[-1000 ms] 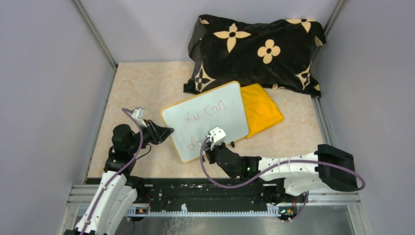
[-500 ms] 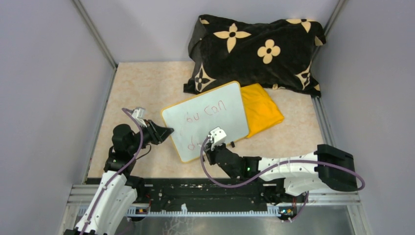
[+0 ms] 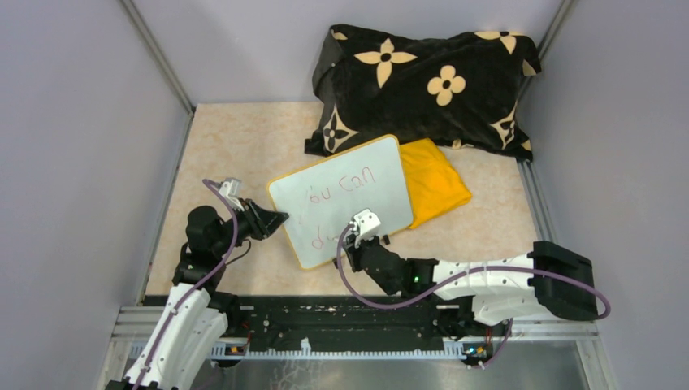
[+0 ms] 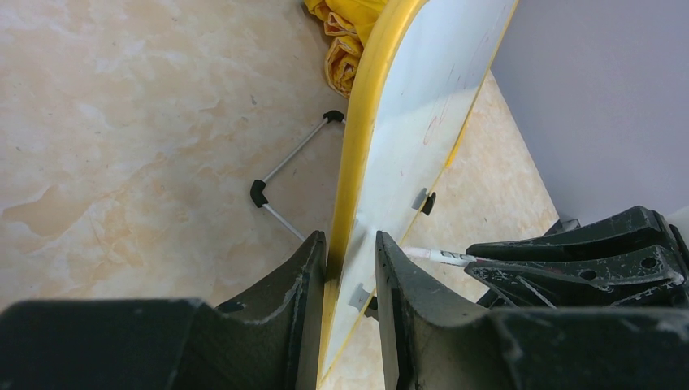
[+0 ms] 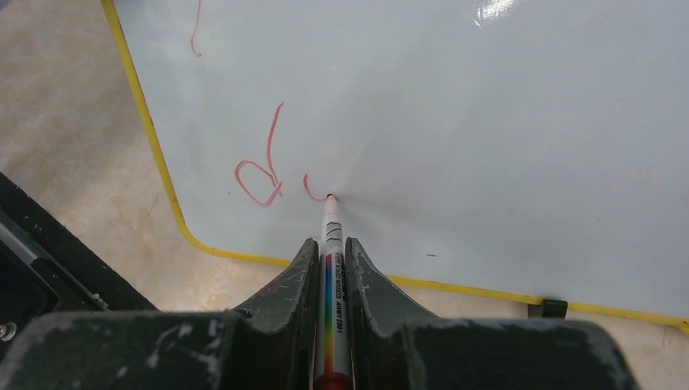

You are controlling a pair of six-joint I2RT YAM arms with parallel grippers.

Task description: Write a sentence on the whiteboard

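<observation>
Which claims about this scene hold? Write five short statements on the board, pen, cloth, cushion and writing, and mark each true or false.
1. The left gripper clamps the edge of the flat white yellow-rimmed whiteboard. True.
2. The right gripper holds the slim white rainbow-striped marker clear of the whiteboard. False: its tip touches the surface.
3. The red handwritten sentence runs over two lines. True.
4. The folded yellow cloth lies on top of the whiteboard. False: it lies beside it, partly hidden behind it.
5. The black flower-patterned cushion sits by the arm bases. False: it lies at the far end of the table.
</observation>
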